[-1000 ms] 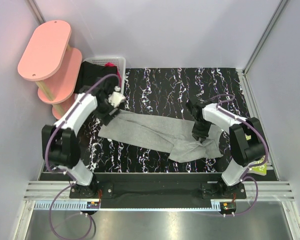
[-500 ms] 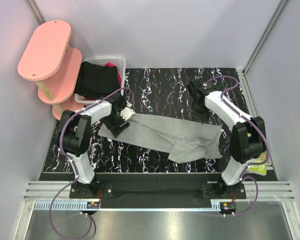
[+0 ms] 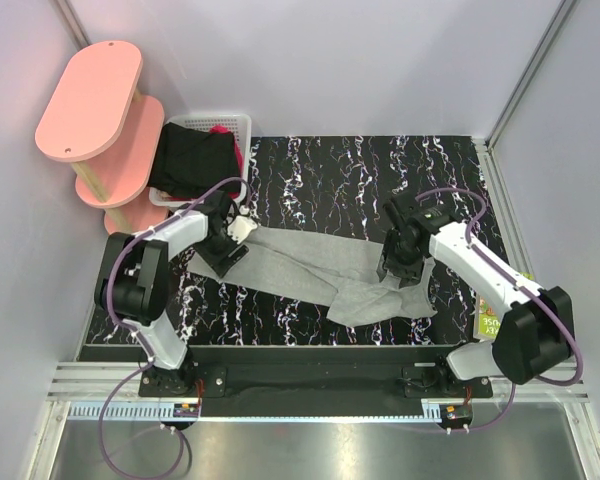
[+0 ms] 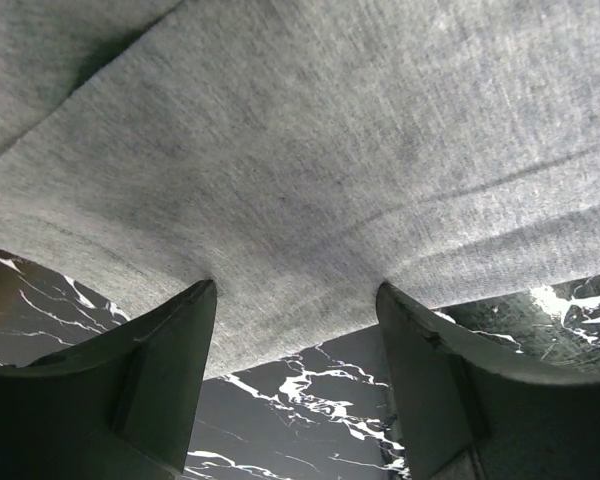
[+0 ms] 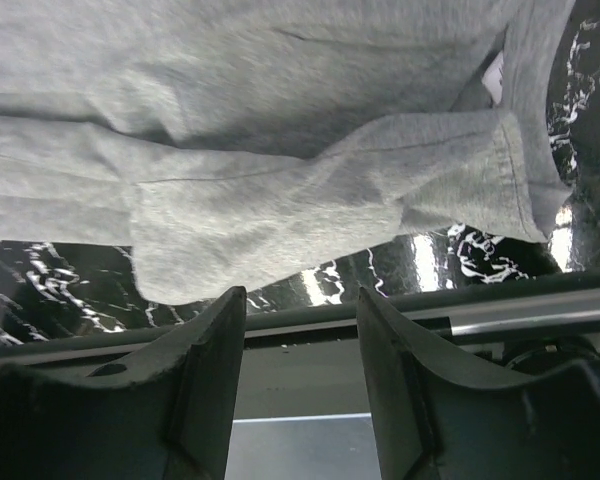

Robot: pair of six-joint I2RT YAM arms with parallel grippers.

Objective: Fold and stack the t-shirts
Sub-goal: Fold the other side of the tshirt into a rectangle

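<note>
Clearly little is done: the grey shirt (image 3: 315, 268) lies rumpled across the counter (image 3: 330, 170), the left pincer (image 3: 227, 254) and right pincer (image 3: 394, 270) both apart at its ends; the black garment (image 3: 190, 160) waits in the basket (image 3: 242, 122).

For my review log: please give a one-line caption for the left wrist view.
Left tool, open, at the edge of the light grey shirt lying on the black marbled table.

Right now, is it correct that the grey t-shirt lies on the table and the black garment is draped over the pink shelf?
Not quite: the top external view shows the black garment heaped on the white basket beside the pink shelf, not on the shelf itself. The grey t-shirt does lie on the table.
</note>
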